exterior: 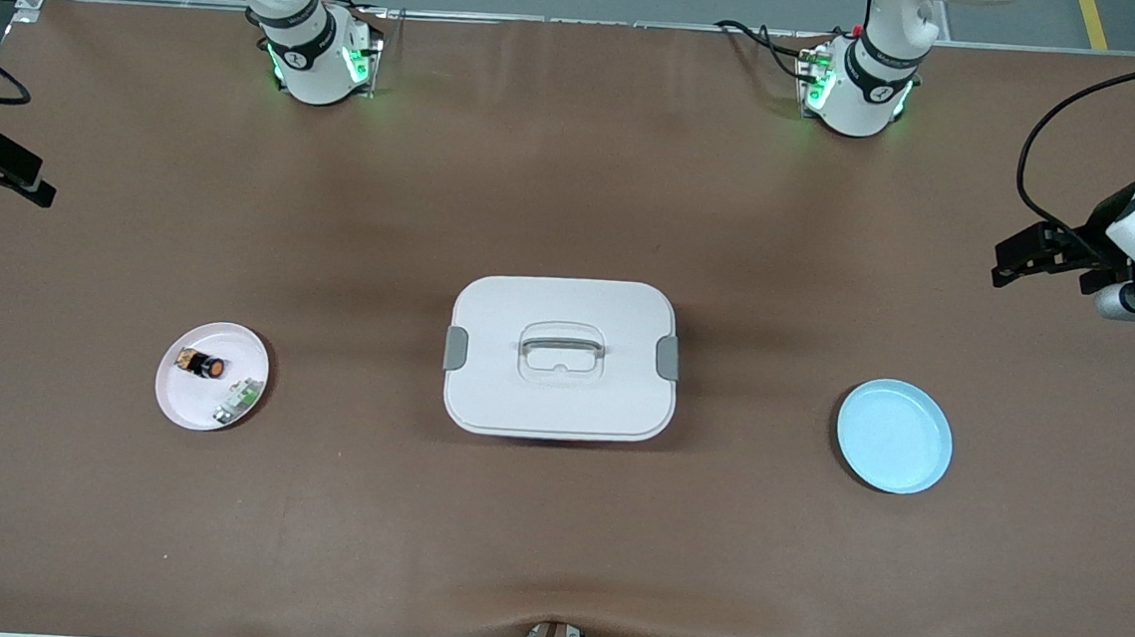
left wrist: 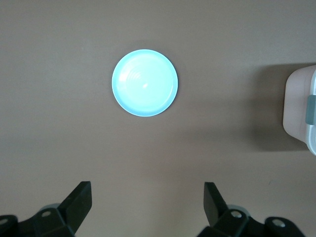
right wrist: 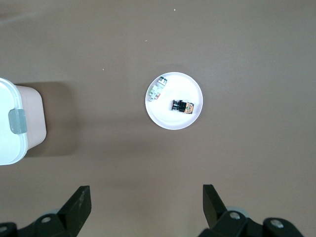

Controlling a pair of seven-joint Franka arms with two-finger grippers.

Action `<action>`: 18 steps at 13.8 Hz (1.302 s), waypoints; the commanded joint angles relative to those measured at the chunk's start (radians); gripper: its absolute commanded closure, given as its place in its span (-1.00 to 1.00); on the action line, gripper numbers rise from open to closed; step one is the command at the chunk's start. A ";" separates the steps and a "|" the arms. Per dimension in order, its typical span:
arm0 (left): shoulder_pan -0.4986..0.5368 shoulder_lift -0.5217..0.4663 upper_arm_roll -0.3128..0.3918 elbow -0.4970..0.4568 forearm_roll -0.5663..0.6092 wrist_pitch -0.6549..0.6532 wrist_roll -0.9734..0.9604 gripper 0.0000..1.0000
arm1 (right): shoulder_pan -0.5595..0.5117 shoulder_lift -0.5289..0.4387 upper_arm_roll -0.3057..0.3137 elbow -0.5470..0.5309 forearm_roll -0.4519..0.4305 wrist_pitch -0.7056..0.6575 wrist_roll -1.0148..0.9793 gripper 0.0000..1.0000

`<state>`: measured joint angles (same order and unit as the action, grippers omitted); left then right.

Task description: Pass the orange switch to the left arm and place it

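Here both sets of jaws stand spread wide with nothing between them. The left gripper [left wrist: 148,205] hangs in the air over bare worktop [exterior: 552,537] at the left arm's end, and its wrist view looks down on the pale blue plate [left wrist: 144,82], which holds nothing. The right gripper [right wrist: 146,206] hangs over the right arm's end of the worktop, and its wrist view takes in the pink plate [right wrist: 174,116].

The orange switch [exterior: 205,365] lies on its side on that pink plate, its round orange face turned toward the box. Just beside it on the same plate, nearer the front camera, lies a small green-and-white component [exterior: 237,400], apart from the switch.

The white box [exterior: 561,358] sits mid-worktop between the two plates, well apart from each, its lid on, grey clips at both ends and a recessed handle on top. The blue plate sits toward the left arm's end, the pink one toward the right arm's.
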<state>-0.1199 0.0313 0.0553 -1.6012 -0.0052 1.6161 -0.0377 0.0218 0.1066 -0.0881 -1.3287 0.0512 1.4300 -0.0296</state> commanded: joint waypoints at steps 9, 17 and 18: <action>0.008 -0.018 -0.002 -0.006 -0.016 -0.019 -0.002 -1.00 | 0.006 -0.024 0.005 -0.023 0.001 0.009 0.013 -1.00; 0.017 0.002 -0.055 -0.026 -0.187 -0.033 -0.011 -1.00 | 0.020 -0.025 0.002 -0.023 -0.007 0.006 0.013 -1.00; 0.016 0.004 -0.055 -0.026 -0.187 -0.035 -0.011 -1.00 | 0.021 -0.025 0.002 -0.023 -0.007 0.006 0.013 -1.00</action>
<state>-0.1051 0.0352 0.0096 -1.6275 -0.1761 1.5934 -0.0459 0.0406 0.1065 -0.0865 -1.3299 0.0501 1.4306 -0.0296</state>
